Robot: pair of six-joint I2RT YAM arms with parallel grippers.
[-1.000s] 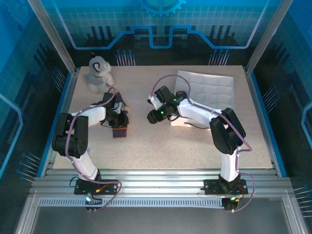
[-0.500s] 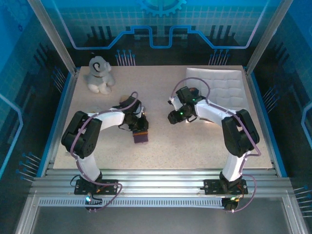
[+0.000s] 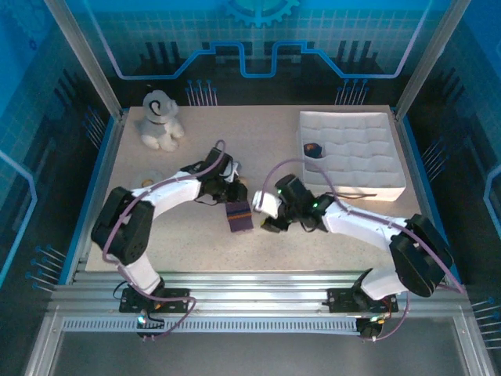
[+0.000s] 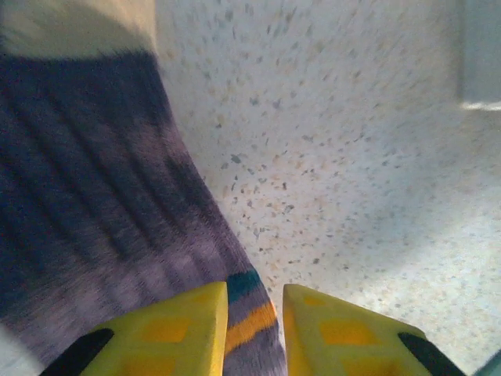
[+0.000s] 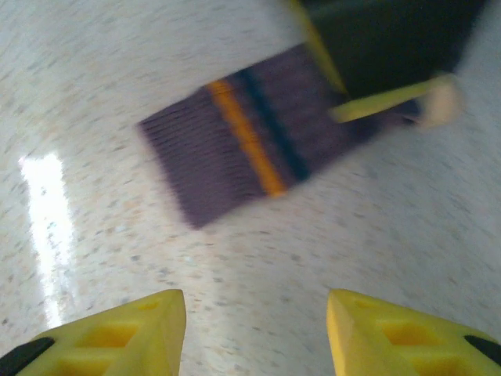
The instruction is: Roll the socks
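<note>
A dark purple sock [image 3: 239,218] with a teal and orange striped cuff lies on the table's middle, its top end under my left gripper [image 3: 232,200]. In the left wrist view the sock [image 4: 102,204] runs down between the yellow fingers [image 4: 180,329], and the left gripper [image 4: 254,296] is slightly open above its striped edge. My right gripper [image 3: 264,213] stands open just right of the sock, apart from it. The right wrist view has the sock [image 5: 243,149] ahead of the open right gripper [image 5: 255,313]. A small dark bundle with an orange patch [image 3: 314,149] lies in the white tray.
The white compartment tray [image 3: 356,160] stands at the back right. A grey-white plush dog [image 3: 160,120] sits at the back left. A small pale object [image 3: 147,182] lies near the left edge. Bare speckled tabletop [image 3: 313,251] stretches along the front.
My left gripper has carried the sock rightward, to the table's middle. The right arm swung from over the tray down to the sock's right side, uncovering the tray.
</note>
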